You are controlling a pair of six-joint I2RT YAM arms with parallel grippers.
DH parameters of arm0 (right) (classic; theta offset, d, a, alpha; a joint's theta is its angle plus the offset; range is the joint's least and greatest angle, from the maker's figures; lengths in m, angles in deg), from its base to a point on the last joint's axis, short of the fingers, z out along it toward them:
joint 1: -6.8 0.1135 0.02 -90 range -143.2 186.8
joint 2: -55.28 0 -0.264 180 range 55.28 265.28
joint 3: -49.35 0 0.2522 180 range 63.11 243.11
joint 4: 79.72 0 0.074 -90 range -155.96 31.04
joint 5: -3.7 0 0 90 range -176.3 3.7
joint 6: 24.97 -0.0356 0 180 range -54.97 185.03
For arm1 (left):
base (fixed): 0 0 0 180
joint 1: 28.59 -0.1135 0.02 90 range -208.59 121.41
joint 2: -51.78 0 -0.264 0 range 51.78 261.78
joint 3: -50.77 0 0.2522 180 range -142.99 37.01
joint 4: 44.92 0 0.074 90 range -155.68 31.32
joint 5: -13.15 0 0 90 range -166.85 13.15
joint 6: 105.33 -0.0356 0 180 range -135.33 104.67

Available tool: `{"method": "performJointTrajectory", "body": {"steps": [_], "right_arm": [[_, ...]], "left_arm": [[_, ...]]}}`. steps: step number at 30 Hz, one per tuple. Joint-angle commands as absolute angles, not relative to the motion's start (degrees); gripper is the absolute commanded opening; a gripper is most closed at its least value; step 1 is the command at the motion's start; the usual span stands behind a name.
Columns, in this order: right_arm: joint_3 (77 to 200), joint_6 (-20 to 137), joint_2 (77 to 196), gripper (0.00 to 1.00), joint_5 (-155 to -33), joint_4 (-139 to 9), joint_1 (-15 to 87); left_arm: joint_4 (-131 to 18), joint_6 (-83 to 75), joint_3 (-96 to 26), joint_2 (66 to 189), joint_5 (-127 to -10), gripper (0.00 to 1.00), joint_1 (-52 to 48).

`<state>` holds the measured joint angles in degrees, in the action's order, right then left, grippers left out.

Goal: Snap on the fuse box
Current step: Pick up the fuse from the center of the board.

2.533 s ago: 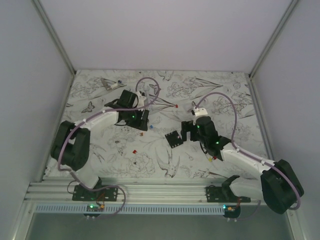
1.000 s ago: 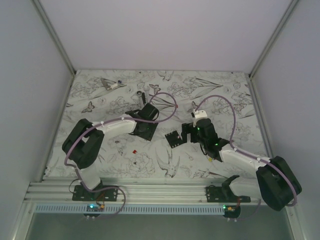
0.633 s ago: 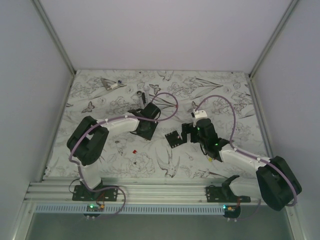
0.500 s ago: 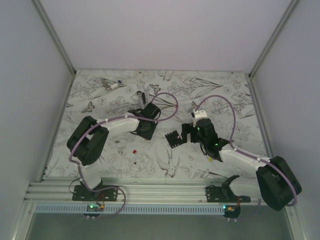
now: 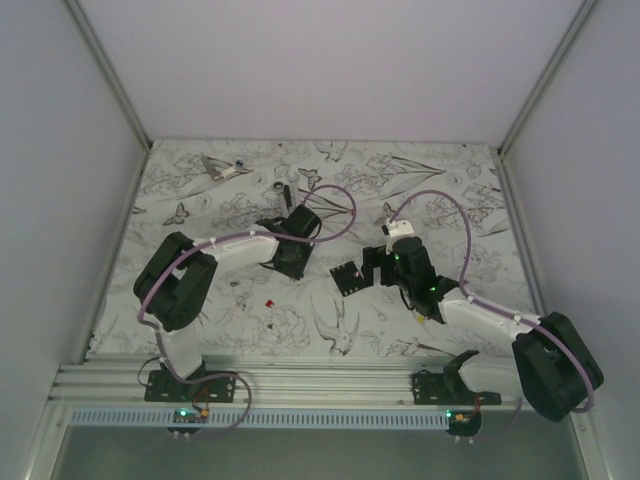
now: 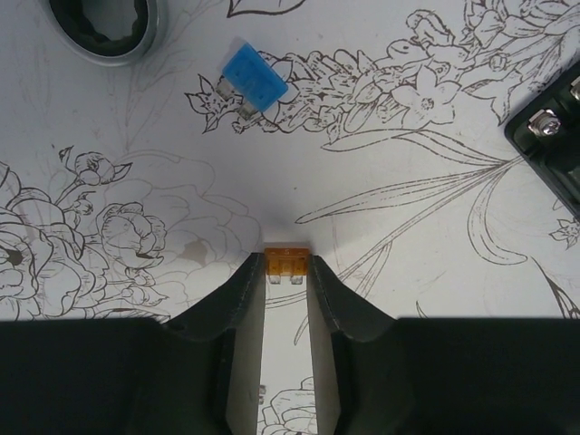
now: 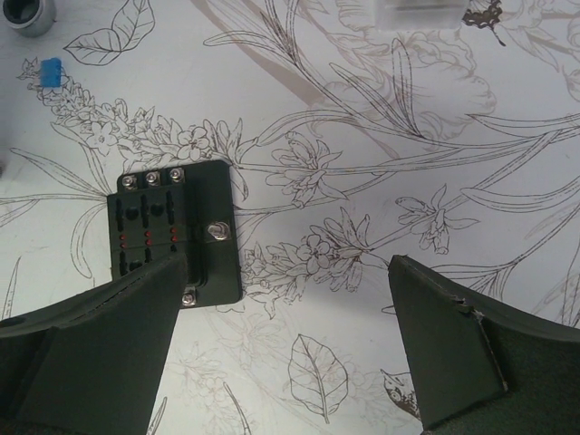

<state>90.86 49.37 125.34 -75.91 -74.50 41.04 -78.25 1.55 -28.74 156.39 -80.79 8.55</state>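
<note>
Amber fuse sat pinched in the narrow left end effector; the right end effector gaped wide over the fuse box. Next, probably: lift, carry right, seat it.

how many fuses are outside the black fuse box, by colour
orange translucent plastic blade fuse: 1
blue plastic blade fuse: 1
small red plastic fuse: 1
small yellow plastic fuse: 1
total: 4 that show
</note>
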Motion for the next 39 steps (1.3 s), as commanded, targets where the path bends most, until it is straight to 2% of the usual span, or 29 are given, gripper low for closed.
{"method": "performJointTrajectory", "body": {"steps": [1,11,14,19,23,29,39], "right_arm": [[91.8,48.8,124.4,1.0,-78.9,-76.3,40.5],[94.3,46.0,122.4,1.0,-89.8,-75.6,37.3],[95.3,46.2,123.8,1.0,-90.1,-74.3,37.1],[95.8,46.6,125.4,1.0,-89.6,-74.1,37.1],[96.1,47.2,126.5,1.0,-88.4,-74.0,37.1],[96.1,47.4,126.6,1.0,-87.1,-73.8,37.1],[96.0,47.7,127.2,1.0,-86.4,-74.0,37.1]], "left_arm": [[-80.0,0.5,-29.2,153.8,-78.9,0.23,8.7],[-70.4,-2.3,-23.3,144.6,-75.4,0.25,8.8],[-71.8,0.3,-23.3,144.9,-77.1,0.37,8.7],[-75.3,7.6,-22.7,146.8,-81.8,0.5,8.9],[-76.1,10.3,-24.1,148.9,-83.0,0.53,9.4],[-77.7,11.3,-27.7,154.6,-82.8,0.52,9.7],[-80.3,12.4,-30.2,157.9,-84.1,0.42,9.9]]}}
